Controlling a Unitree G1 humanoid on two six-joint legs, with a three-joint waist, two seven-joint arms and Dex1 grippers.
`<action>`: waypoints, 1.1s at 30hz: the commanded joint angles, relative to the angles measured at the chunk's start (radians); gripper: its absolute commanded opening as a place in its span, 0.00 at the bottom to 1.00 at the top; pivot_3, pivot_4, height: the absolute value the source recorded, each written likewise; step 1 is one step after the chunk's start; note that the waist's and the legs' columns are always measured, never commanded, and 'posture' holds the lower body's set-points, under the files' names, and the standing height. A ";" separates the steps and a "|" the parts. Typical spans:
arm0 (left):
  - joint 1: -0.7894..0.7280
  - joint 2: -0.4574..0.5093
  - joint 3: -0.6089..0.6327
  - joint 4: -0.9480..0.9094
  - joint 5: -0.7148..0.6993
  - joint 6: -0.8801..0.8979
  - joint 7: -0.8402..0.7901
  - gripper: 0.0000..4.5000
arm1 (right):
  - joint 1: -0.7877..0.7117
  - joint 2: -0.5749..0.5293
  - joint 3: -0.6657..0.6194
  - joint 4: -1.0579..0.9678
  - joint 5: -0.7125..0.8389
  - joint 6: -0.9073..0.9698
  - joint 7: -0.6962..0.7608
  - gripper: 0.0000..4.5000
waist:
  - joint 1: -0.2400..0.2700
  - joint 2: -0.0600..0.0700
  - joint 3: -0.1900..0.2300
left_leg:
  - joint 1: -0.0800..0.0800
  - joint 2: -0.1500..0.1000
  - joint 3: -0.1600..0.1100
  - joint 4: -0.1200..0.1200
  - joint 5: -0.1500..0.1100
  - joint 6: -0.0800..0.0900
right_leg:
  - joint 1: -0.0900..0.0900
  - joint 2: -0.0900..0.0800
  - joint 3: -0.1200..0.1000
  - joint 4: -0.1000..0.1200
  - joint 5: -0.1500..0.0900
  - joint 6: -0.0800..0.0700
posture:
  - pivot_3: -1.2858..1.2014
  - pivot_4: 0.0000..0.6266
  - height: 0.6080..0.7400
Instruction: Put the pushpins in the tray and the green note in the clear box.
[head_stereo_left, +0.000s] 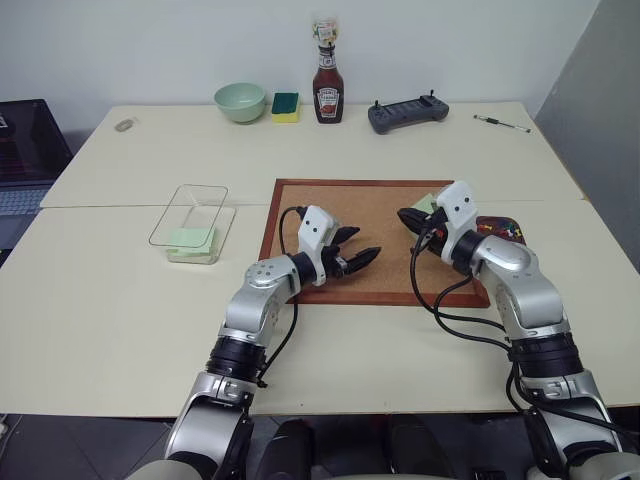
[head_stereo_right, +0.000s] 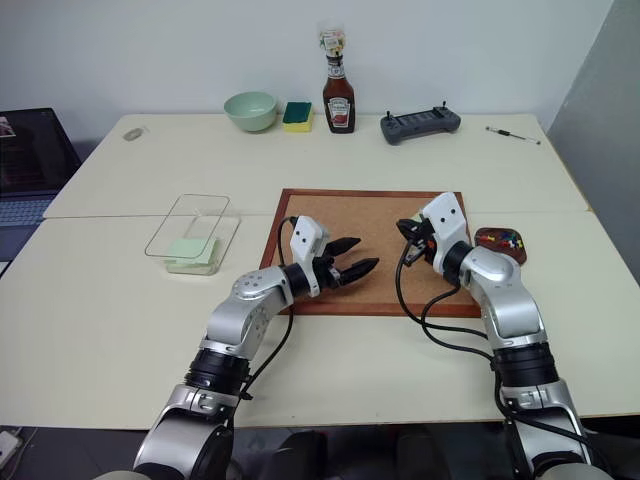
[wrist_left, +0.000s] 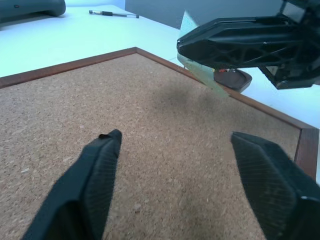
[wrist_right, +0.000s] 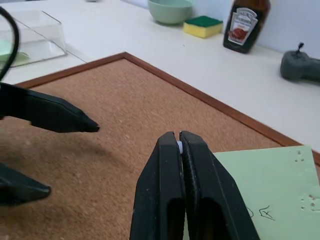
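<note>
My right gripper (head_stereo_left: 403, 215) hovers over the right part of the corkboard, shut on the green note (wrist_right: 270, 185), a thin pale sheet that tilts up beside its fingers. My left gripper (head_stereo_left: 366, 242) is open just above the cork near the board's front edge, nothing between its fingers (wrist_left: 95, 175), pointing toward the right gripper. The tray (head_stereo_left: 488, 222), a small dark reddish dish, sits by the board's right edge behind my right wrist and holds coloured pushpins (head_stereo_left: 505, 230). The clear box (head_stereo_left: 195, 200) stands to the left of the board.
The wood-framed corkboard (head_stereo_left: 330, 200) lies mid-table. A pale green pad (head_stereo_left: 191, 241) rests at the box's near end. Along the far edge are a mint bowl (head_stereo_left: 240, 101), sponge (head_stereo_left: 285, 106), ketchup bottle (head_stereo_left: 327, 85), controller (head_stereo_left: 407, 113) and pen (head_stereo_left: 501, 123). A laptop (head_stereo_left: 25, 150) is at the left.
</note>
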 joint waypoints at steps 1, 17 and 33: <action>-0.031 0.004 0.001 -0.021 -0.017 -0.009 -0.017 1.00 | -0.004 -0.016 0.005 -0.052 0.006 -0.009 0.022 0.00 | 0.000 0.000 0.000 | 0.000 0.000 0.000 0.000 0.000 0.000 | 0.000 0.000 0.000 0.000 0.000 0.000 | 0.52 0.24 1.00; -0.044 -0.087 -0.013 0.042 -0.018 -0.042 0.020 1.00 | -0.058 0.062 -0.036 -0.162 0.129 0.272 -0.082 0.00 | -0.001 0.000 0.000 | 0.000 0.000 0.000 0.000 0.000 0.000 | 0.000 0.000 0.000 0.000 0.000 0.000 | 0.52 0.24 1.00; -0.118 -0.195 0.076 0.114 -0.134 0.070 0.070 1.00 | -0.059 0.063 -0.032 -0.234 0.176 0.349 -0.113 0.00 | -0.001 0.000 0.000 | -0.003 0.000 0.000 0.000 0.000 0.000 | -0.003 0.000 0.000 0.000 0.000 0.000 | 0.52 0.24 1.00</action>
